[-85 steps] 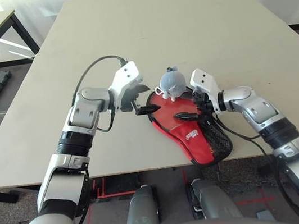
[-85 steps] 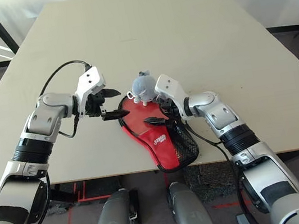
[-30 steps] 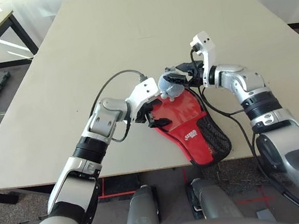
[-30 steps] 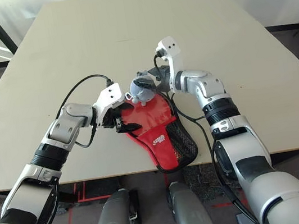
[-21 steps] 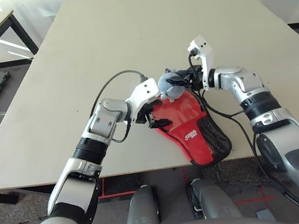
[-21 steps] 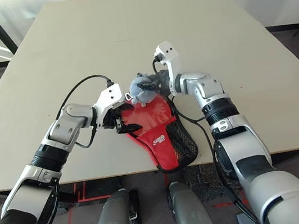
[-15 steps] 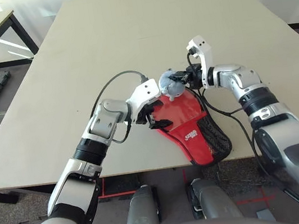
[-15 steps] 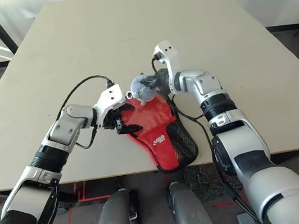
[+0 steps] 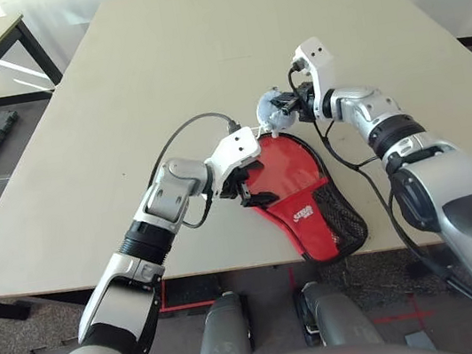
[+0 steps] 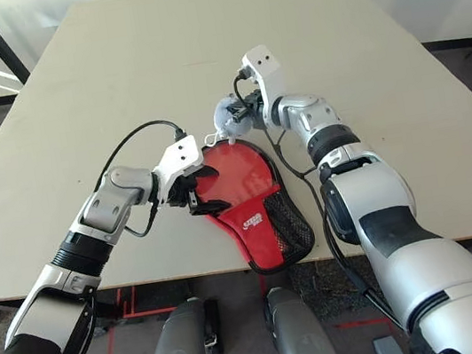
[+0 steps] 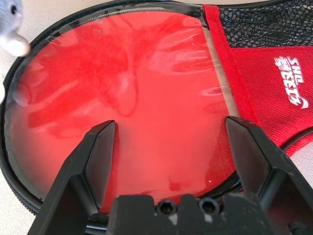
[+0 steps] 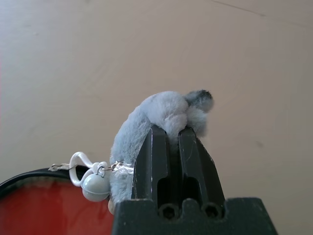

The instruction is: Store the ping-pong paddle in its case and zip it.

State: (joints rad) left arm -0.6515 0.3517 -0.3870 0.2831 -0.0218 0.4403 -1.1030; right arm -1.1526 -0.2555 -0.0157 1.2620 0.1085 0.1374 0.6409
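Red case (image 9: 296, 187) at table's near edge; right hand (image 12: 173, 129) pinches plush charm (image 12: 146, 125), left hand (image 11: 166, 142) wide.

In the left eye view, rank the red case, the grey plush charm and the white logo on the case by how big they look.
1. case
2. grey plush charm, though it is held up nearer the camera
3. white logo

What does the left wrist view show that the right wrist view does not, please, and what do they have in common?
Left wrist only: the left gripper held open over the ping-pong paddle, plus the case's mesh pocket and white logo.

Right wrist only: the right gripper shut on the grey plush charm, with its small bell and white clip, over bare table.

Both: the case with its black zipper edge around red.
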